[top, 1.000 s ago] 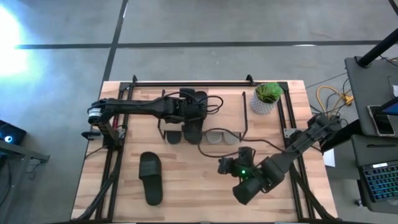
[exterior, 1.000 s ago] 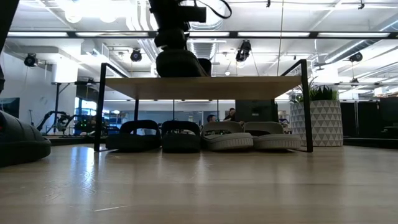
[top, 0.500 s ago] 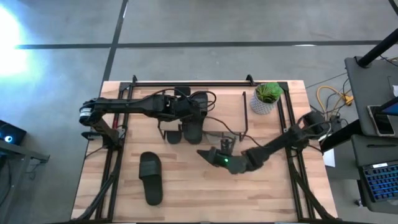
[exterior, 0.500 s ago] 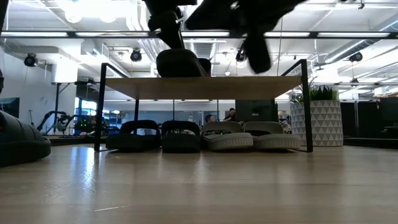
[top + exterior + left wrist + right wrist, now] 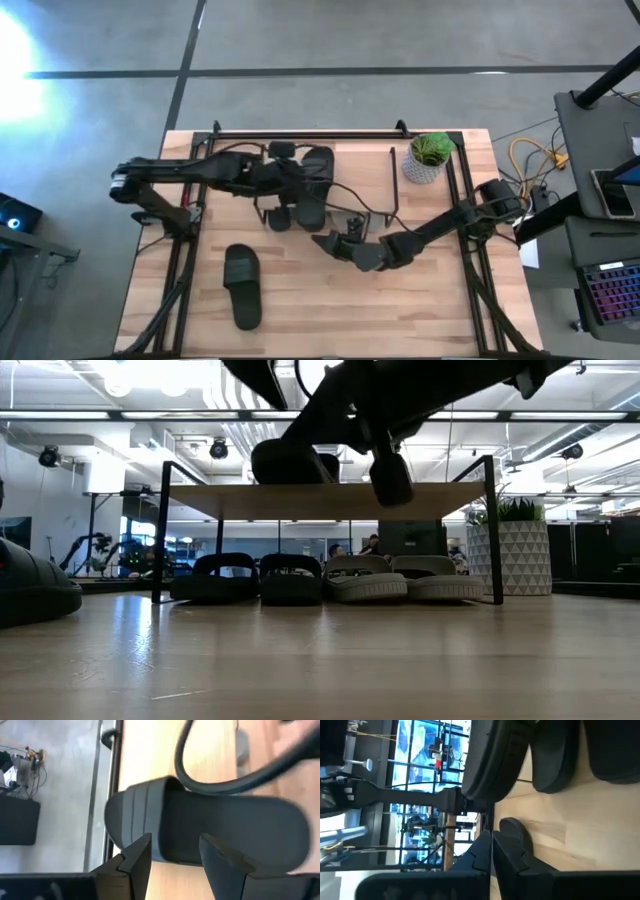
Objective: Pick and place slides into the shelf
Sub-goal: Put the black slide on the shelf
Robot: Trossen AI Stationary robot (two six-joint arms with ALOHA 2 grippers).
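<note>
From above, the left gripper (image 5: 297,185) hovers over a dark slide (image 5: 313,186) lying on top of the shelf (image 5: 392,185), and 1 more slide (image 5: 242,286) lies alone on the table (image 5: 300,300) at the near left. The right gripper (image 5: 335,243) reaches in just in front of the shelf.

From table height, 4 slides (image 5: 325,579) sit in a row under the shelf board.

In the left wrist view the fingers (image 5: 135,857) are spread apart with the dark slide beyond them, and in the right wrist view its fingers (image 5: 512,840) are pressed together, holding nothing.

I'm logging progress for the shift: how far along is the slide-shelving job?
Done: four slides sit in a row under the shelf, two black and two pale grey. In hand: one dark slide lies on the top board, the left end effector open just in front of it. Left: one dark slide lies loose on the table. The right end effector, fingers together, hangs over the shelf's front edge.
</note>
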